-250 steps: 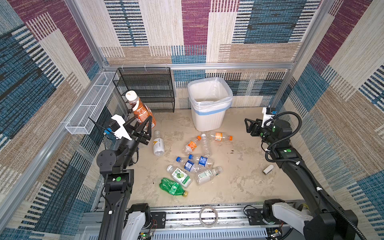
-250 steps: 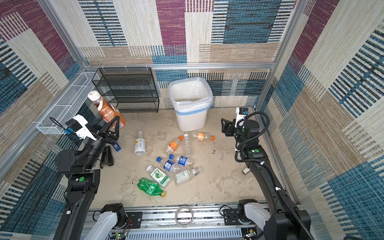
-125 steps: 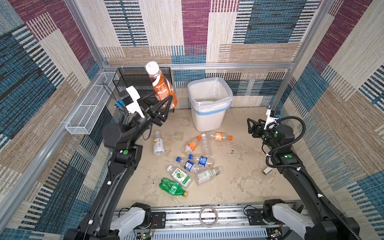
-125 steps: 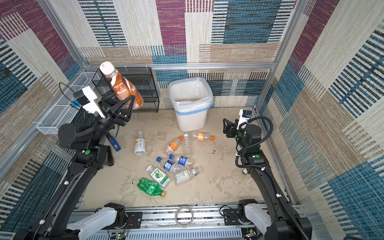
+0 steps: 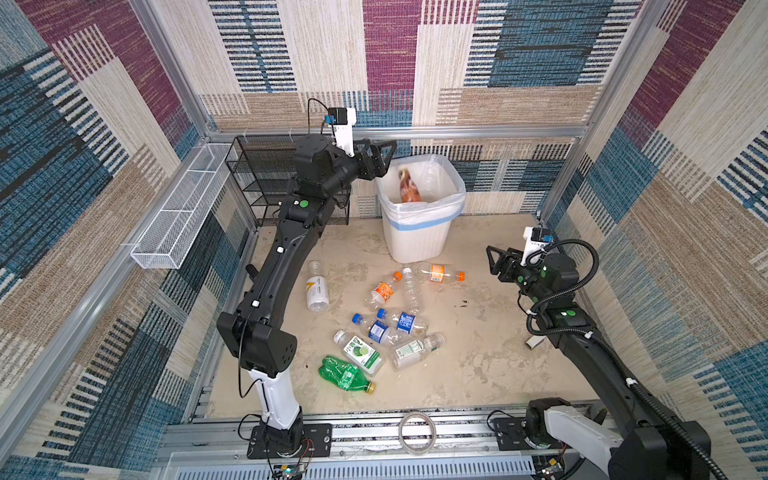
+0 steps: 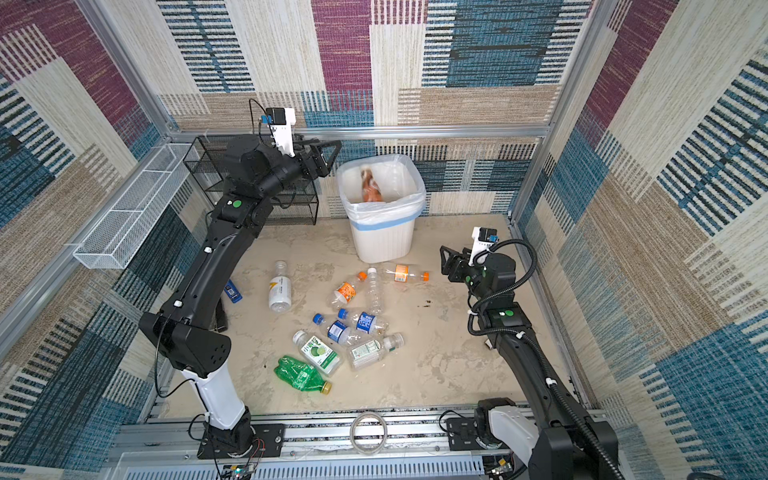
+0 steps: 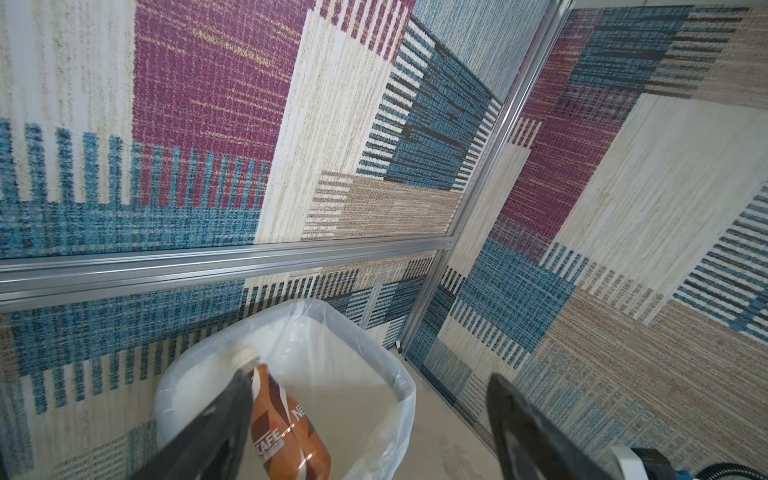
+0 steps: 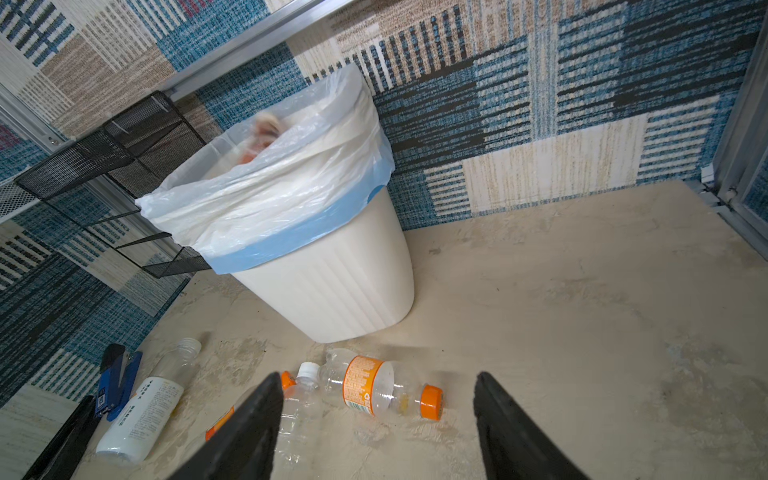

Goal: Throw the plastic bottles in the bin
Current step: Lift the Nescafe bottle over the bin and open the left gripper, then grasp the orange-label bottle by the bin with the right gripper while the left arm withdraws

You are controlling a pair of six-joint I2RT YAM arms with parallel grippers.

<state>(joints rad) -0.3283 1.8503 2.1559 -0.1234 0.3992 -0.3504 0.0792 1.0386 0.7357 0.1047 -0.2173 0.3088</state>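
The left gripper [image 5: 386,160], jaws spread and empty, hangs beside the rim of the bin [image 5: 417,243], upper centre; a blurred brown bottle [image 5: 406,189] is inside its mouth. The right gripper [image 5: 490,262] gapes empty mid-right, with bare floor [image 5: 478,361] around it.

Bright, even light with soft shadows; the brown bottle [image 5: 406,188] is blurred, frame edges bow

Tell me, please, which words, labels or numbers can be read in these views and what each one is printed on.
"CAFE": on the brown bottle at the bin opening, in the left wrist view.
"NE": same label, the rest out of sight.
Unreadable: the fine print on the orange-labelled bottle and the white bottle; the other floor bottles' labels are too small.
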